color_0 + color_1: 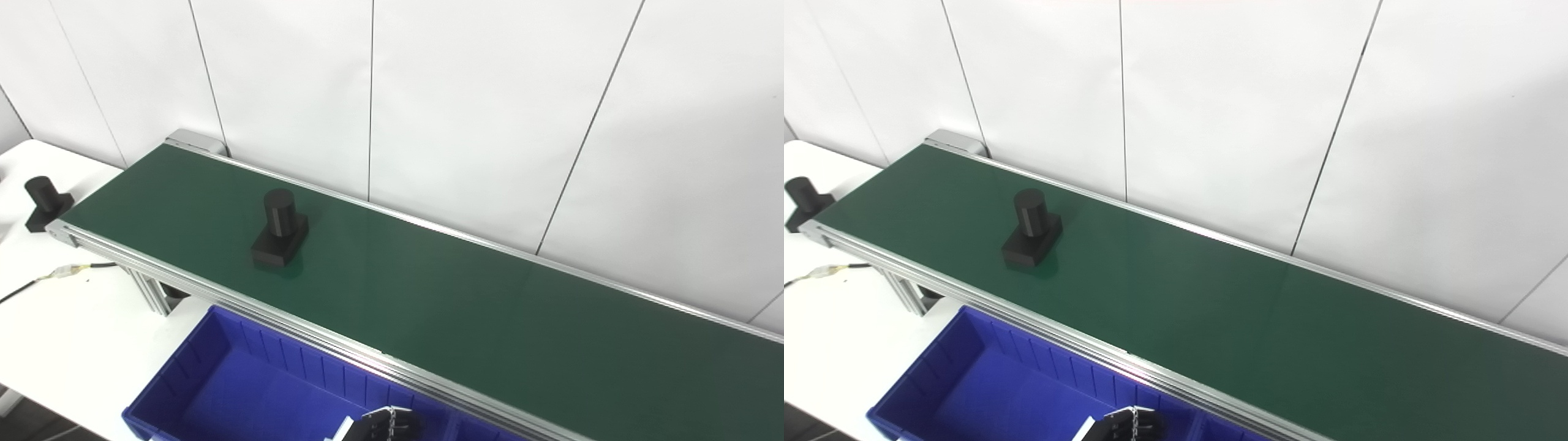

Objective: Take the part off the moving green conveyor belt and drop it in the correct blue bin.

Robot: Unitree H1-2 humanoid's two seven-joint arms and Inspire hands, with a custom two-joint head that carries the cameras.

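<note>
The black part (279, 229), a cylinder standing upright on a square base, sits on the green conveyor belt (429, 294) toward its left end. Below the belt's near rail lies the blue bin (202, 373). Only the fingertips of 1 hand (386, 424) show at the bottom edge over the bin; I cannot tell which hand it is, or its grip. A 2nd identical part (44, 202) stands on the white table (73, 318), beside the belt's left end.

Pretty bright, even light overall. White wall (478, 110) nearly blown out, with a soft grey shadow at 3 o'clock. Mild sheen on the belt (429, 306); everything's slightly soft.
</note>
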